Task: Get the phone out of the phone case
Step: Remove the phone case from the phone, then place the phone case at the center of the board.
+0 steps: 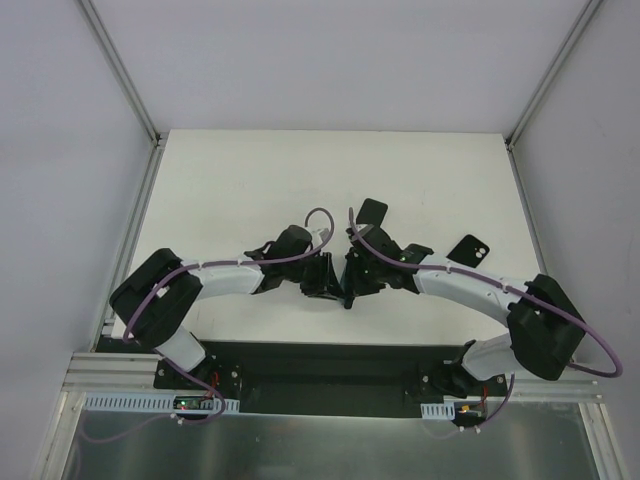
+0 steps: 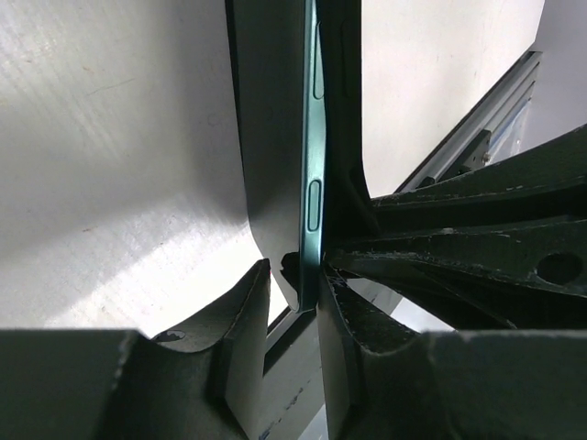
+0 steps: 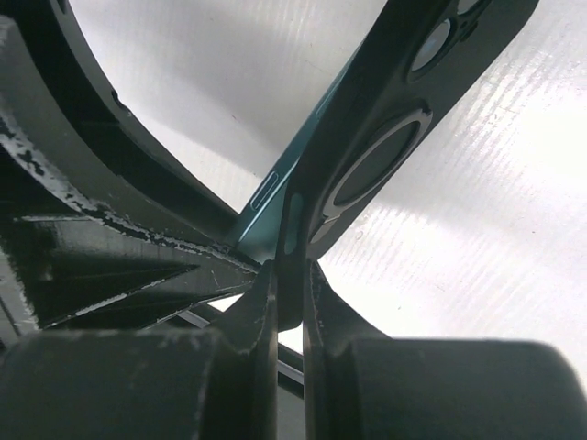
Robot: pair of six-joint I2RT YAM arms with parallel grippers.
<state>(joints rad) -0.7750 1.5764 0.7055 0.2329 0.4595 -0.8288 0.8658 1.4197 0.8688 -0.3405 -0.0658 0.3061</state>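
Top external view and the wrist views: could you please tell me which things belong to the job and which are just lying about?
In the job: phone, between the left pincer's closing fingers; phone case, gripped by the right pincer.

Lying about: spare black case, untouched; flat black piece farther back, unclear what it is.

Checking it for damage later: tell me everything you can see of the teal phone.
The slim teal metal-looking phone shows mainly its side edge, carrying two elongated buttons, plus a dark face. It stands on edge above the white table, partly out of the black rubbery phone case, which splays away beside it. The left hand is closing on one end; the right hand pinches the case.
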